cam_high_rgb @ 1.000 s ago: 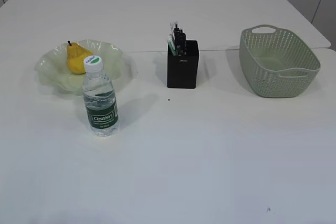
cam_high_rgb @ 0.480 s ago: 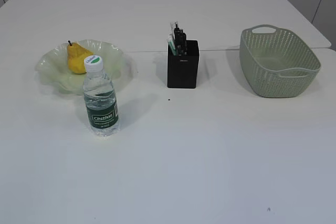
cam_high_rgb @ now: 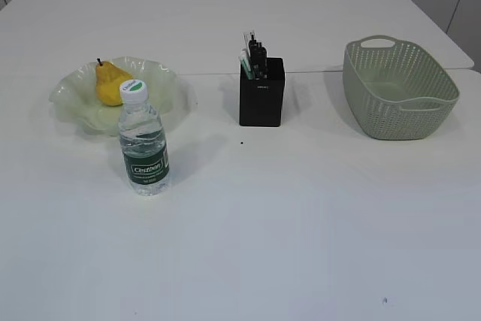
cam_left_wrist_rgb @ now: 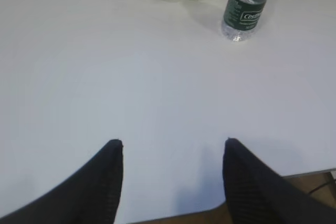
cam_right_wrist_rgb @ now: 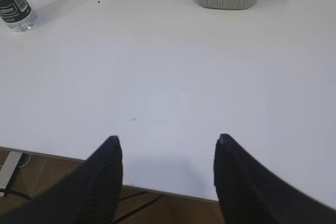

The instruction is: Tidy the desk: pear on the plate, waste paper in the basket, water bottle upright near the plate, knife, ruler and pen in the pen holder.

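Both claws empty, jaws wide: left gripper [cam_left_wrist_rgb: 173, 142] and right gripper [cam_right_wrist_rgb: 165, 139] hover over the near desk [cam_high_rgb: 301, 246] edge. Pear [cam_high_rgb: 110, 83] on plate [cam_high_rgb: 75, 103] upper left, water bottle [cam_high_rgb: 143, 143] upright just in front of it, pen holder [cam_high_rgb: 261, 95] top center holds tools, basket [cam_high_rgb: 398, 88] upper right, contents unclear. Task looks done; next move probably none. No change from earlier frames.

You see the pear [cam_high_rgb: 111, 82] on the plate [cam_high_rgb: 72, 103] at left, bottle [cam_high_rgb: 143, 142] before it, holder [cam_high_rgb: 261, 93] in the middle, basket [cam_high_rgb: 398, 92] at right.
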